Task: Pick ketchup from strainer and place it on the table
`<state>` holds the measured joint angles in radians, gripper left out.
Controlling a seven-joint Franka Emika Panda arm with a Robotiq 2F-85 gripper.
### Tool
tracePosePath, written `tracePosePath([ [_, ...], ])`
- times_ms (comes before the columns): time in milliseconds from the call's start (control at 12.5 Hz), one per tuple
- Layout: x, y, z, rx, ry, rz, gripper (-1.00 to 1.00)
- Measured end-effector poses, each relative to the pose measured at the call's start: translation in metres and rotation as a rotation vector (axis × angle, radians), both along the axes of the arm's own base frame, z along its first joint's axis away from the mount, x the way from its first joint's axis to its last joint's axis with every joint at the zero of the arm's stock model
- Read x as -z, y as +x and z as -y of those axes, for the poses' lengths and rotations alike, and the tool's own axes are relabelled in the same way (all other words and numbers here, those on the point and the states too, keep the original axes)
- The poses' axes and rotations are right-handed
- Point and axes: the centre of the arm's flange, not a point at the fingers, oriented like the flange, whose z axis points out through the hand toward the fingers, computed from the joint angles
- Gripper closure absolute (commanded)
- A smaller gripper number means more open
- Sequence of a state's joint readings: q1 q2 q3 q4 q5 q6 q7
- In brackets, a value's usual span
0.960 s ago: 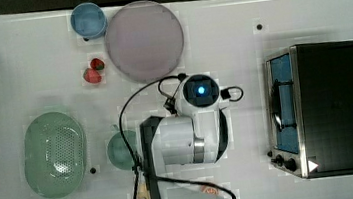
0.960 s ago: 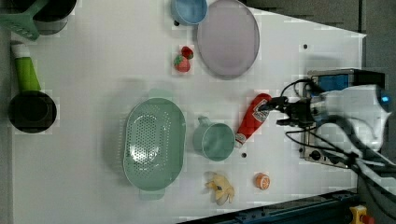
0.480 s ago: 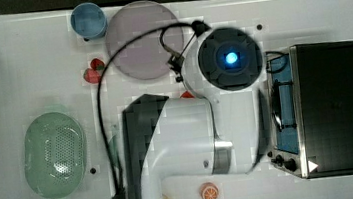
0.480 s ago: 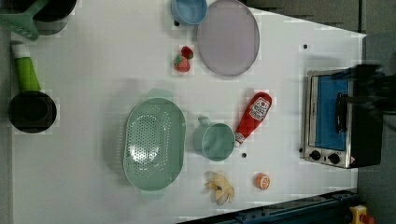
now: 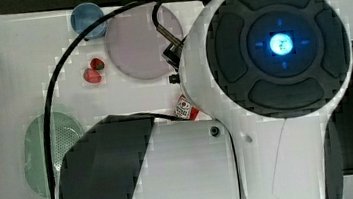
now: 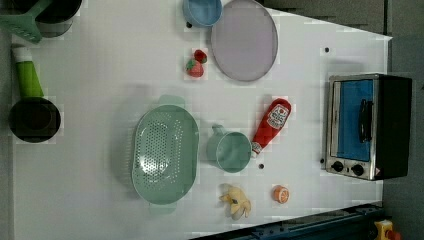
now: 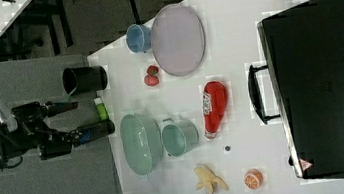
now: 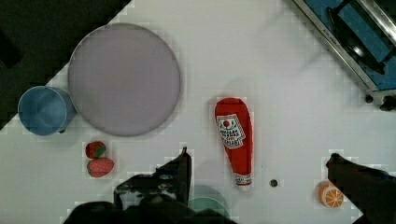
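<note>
- The gripper (image 8: pixel 257 172) hangs high above the table (image 8: pixel 280 70) with its two dark fingers (image 8: pixel 180 172) spread wide apart and nothing between them.
- The ketchup (image 8: pixel 235 135) lies flat on the table directly under the gap of the fingers, label up, its white cap end toward the gripper side of the wrist view. It touches neither finger. In the left view the ketchup (image 6: pixel 271 125) lies outside the strainer (image 6: pixel 165 147), with the teal cup (image 6: pixel 230 150) between them and the cap just beside the cup's rim.
- A small dark dot (image 8: pixel 273 183) on the table sits just beside the cap.
- The teal cup's rim (image 8: pixel 205 205) shows next to one finger.
- A half orange (image 8: pixel 331 196) lies just by the other finger.
- Two strawberries (image 8: pixel 98 161) lie a little farther off, beyond the first finger.
- The pale purple plate (image 8: pixel 123 79) lies beyond the strawberries, and a blue cup (image 8: pixel 44 110) stands touching its edge.
- The toaster oven (image 8: pixel 355 42) with its blue door stands well away on the opposite side.
- The empty strainer and a peeled banana (image 6: pixel 235 201) are farther still, as seen in the left view.
- In the right view the gripper (image 7: pixel 70 123) is raised far off the table's surface.
</note>
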<state>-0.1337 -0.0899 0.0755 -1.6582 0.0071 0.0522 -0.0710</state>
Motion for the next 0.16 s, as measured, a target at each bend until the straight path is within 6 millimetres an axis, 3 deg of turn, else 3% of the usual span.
tracePosePath([
  [160,0.0092,0.0022,-0.0001,0.004,0.010,-0.033,-1.00],
])
